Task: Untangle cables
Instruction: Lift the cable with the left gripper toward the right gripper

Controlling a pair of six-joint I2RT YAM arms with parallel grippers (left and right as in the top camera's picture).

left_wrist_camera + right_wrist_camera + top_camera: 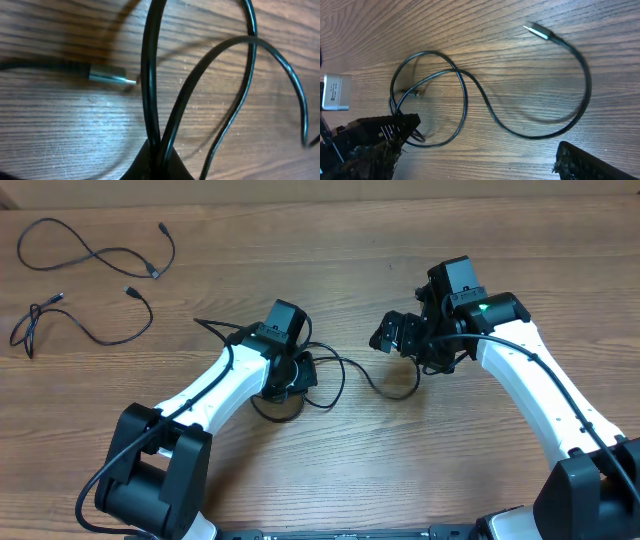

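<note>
A black cable [335, 380] lies in overlapping loops at the table's middle. My left gripper [290, 377] is shut on it; the left wrist view shows two strands [150, 75] pinched together in the jaws [157, 157], with a silver connector [107, 76] lying flat beyond them. My right gripper [405, 345] is open and empty, hovering over the cable's right tail. The right wrist view shows the loops [465, 100], the long curved tail and its connector end [540, 31] on the wood ahead of the spread fingers [480, 157].
Two separate black cables lie at the far left: one looped near the back edge [95, 252], one below it [90, 330]. Bare wooden tabletop [480, 240] surrounds the arms.
</note>
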